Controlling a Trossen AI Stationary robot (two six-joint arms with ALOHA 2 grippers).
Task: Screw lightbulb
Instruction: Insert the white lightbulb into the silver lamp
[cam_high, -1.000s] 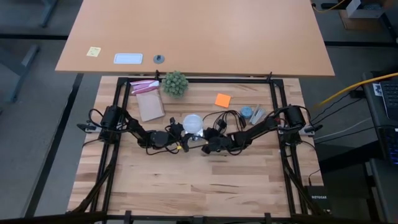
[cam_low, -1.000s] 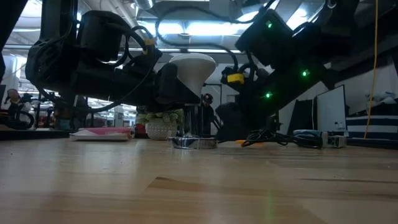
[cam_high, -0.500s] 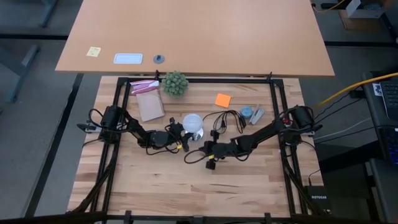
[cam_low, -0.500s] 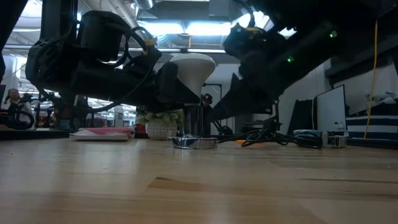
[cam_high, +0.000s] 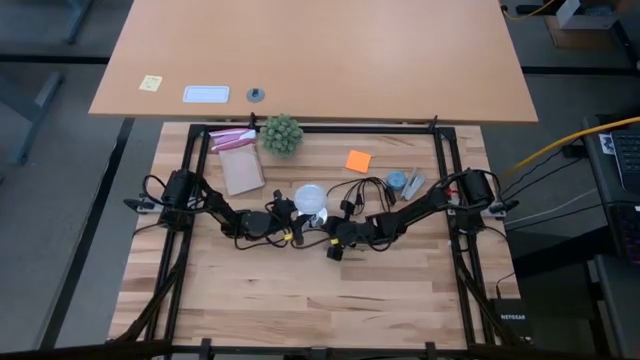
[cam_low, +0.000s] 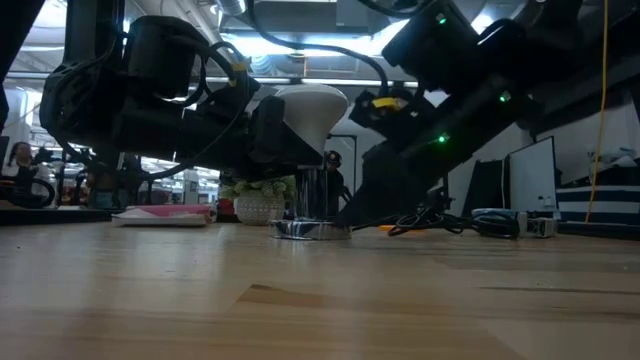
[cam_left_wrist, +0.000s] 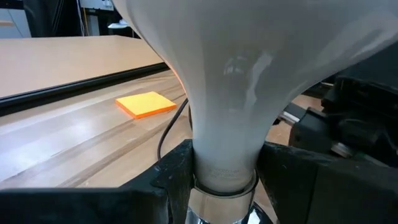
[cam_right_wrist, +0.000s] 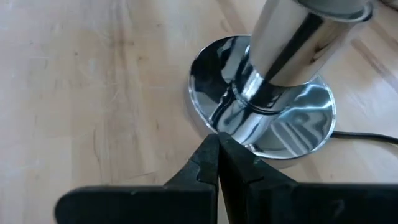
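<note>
as counted on the table: one bulb (cam_high: 310, 197), one socket (cam_right_wrist: 264, 127), two grippers. bulb frosted white, globe narrowing to a neck, upright on the chrome socket at table centre. left gripper (cam_left_wrist: 214, 180) clamps its neck from the left; right gripper (cam_right_wrist: 217, 165), fingers pressed together, empty, just right of the socket base.

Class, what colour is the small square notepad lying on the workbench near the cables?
The notepad is bright orange; the high view shows it best.
</note>
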